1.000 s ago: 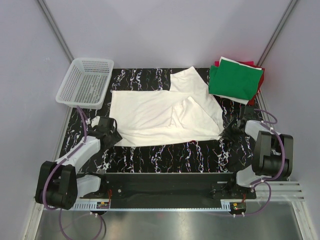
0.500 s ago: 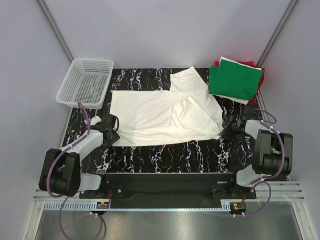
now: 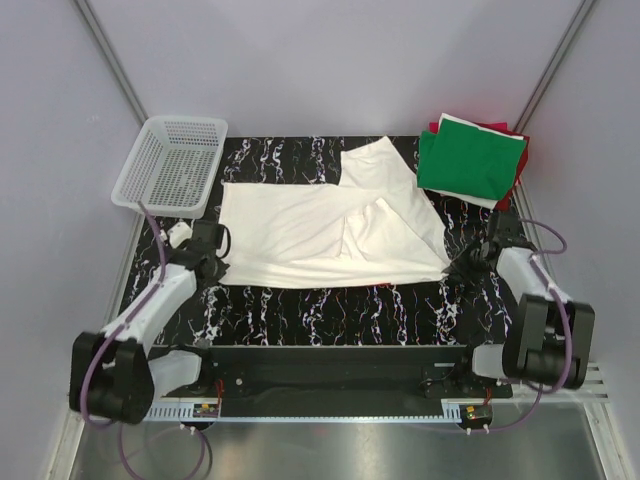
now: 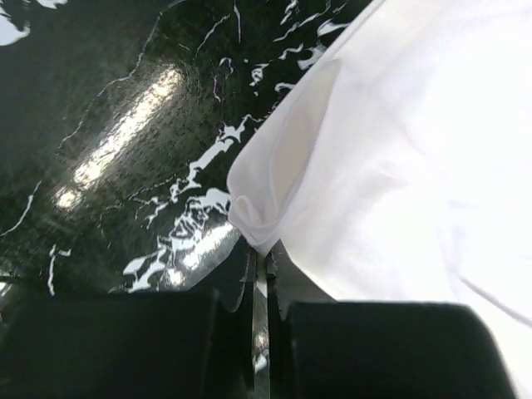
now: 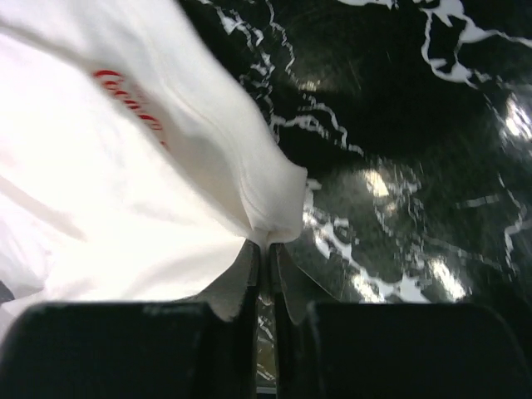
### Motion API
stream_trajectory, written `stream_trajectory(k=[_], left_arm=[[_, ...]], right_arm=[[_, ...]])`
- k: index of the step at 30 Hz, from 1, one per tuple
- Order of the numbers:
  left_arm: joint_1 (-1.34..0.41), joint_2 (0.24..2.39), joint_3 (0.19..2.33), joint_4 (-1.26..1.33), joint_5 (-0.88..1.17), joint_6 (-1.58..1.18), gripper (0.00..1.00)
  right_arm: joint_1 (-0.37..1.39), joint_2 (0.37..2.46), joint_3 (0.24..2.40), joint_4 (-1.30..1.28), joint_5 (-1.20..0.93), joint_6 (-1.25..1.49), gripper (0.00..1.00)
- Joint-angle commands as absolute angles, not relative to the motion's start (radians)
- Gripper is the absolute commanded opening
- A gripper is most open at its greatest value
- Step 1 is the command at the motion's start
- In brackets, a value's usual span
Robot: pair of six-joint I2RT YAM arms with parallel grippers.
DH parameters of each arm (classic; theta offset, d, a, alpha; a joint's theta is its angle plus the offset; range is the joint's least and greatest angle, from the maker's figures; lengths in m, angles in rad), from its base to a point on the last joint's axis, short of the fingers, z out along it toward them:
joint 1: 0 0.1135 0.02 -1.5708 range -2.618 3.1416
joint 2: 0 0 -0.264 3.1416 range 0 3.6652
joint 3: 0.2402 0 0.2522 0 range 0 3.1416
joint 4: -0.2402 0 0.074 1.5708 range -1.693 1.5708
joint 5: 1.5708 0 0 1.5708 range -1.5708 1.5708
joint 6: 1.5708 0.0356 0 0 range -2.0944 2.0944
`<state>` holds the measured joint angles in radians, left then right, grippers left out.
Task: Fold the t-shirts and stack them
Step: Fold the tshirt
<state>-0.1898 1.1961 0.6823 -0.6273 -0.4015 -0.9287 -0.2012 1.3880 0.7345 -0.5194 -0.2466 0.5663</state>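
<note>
**While pinched at both near corners: one cream-white tee, spread flat**

As it lies, we list the cream-white t-shirt [image 3: 320, 235] first: opened out across the middle of the black marbled table [image 3: 330, 310], with one part folded over and angling toward the far right. Red lettering [image 5: 133, 100] shows on the cloth in the right wrist view.

Left gripper [image 3: 215, 262]: jaws pressed together on the tee's near-left corner, the fabric bunched at the fingertips.

Right gripper [image 3: 452, 268]: jaws likewise clamped on the near-right corner, a small fold of cloth caught between them.

Next we enter the folded stack at the far-right corner: a green t-shirt [image 3: 470, 155] on top, a red t-shirt [image 3: 515, 135] showing beyond its far and right edges, and a sliver of white at its near edge.

Last, we enter the white mesh basket [image 3: 135, 180], standing at the far-left corner just beyond the spread tee's left end, its own mesh floor in plain view.
</note>
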Motion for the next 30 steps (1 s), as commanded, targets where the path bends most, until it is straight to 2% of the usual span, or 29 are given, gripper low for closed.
stream_trajectory(k=[1, 8, 13, 20, 21, 22, 24, 25, 26, 27, 29, 30], left_arm=[[-0.181, 1.056, 0.733, -0.773, -0.462, -0.954, 0.0], [-0.179, 0.89, 0.684, -0.871, -0.394, -0.988, 0.01], [-0.179, 0.802, 0.672, -0.936, -0.385, -1.002, 0.04], [-0.181, 0.736, 0.68, -1.015, -0.243, -1.038, 0.08], [-0.181, 0.709, 0.681, -1.058, -0.232, -1.04, 0.09], [-0.181, 0.689, 0.683, -1.086, -0.224, -1.043, 0.11], [-0.181, 0.614, 0.686, -1.168, -0.204, -1.04, 0.25], [-0.181, 0.583, 0.687, -1.195, -0.193, -1.026, 0.33], [-0.181, 0.522, 0.701, -1.225, -0.169, -1.019, 0.39], [-0.181, 0.49, 0.715, -1.273, -0.16, -1.009, 0.56], [-0.181, 0.395, 0.77, -1.308, -0.143, -0.988, 0.74], [-0.181, 0.373, 0.791, -1.319, -0.147, -0.965, 0.9]], right_arm=[[-0.215, 1.228, 0.776, -0.664, -0.157, 0.598, 0.0], [-0.215, 1.002, 0.752, -0.794, -0.146, 0.689, 0.0], [-0.215, 0.945, 0.752, -0.891, -0.117, 0.735, 0.0], [-0.215, 0.821, 0.755, -1.032, -0.152, 0.784, 0.02], [-0.215, 0.799, 0.753, -1.082, -0.152, 0.798, 0.07], [-0.215, 0.748, 0.752, -1.107, -0.152, 0.807, 0.2], [-0.216, 0.692, 0.755, -1.153, -0.146, 0.837, 0.37], [-0.215, 0.669, 0.762, -1.17, -0.14, 0.847, 0.51], [-0.215, 0.632, 0.791, -1.184, -0.132, 0.857, 0.83], [-0.215, 0.62, 0.808, -1.215, -0.108, 0.857, 0.97], [-0.215, 0.6, 0.866, -1.255, -0.078, 0.845, 1.0], [-0.215, 0.594, 0.889, -1.264, -0.034, 0.844, 1.0]])
